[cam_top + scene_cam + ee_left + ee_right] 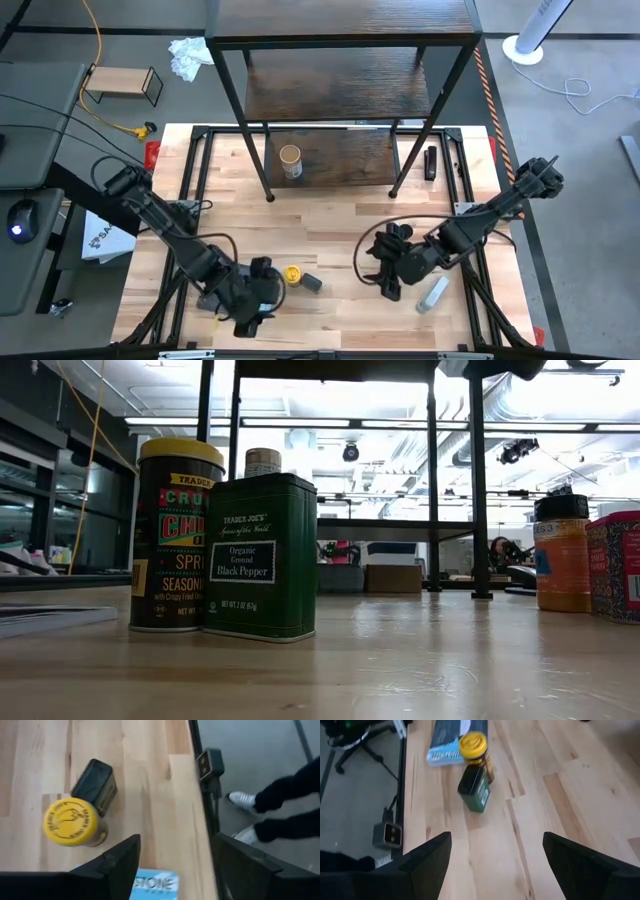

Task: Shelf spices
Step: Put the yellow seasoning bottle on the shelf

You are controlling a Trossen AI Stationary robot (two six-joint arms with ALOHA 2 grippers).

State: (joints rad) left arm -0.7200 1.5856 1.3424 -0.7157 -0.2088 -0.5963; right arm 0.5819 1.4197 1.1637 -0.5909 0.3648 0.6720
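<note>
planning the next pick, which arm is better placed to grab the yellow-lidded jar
Probably left. The left gripper sits right beside the yellow-lidded jar, fingers open. The right gripper is also open but farther across the table.

yellow-lidded jar (178, 535) is dark with red, green and yellow label print, the tin (263, 556) beside it is deep green with a white-edged black label, there's an orange jar (562, 555) with a black cap, the surface (330, 230) is pale wood grain, and the shelf (340, 20) is dark brown.
</note>
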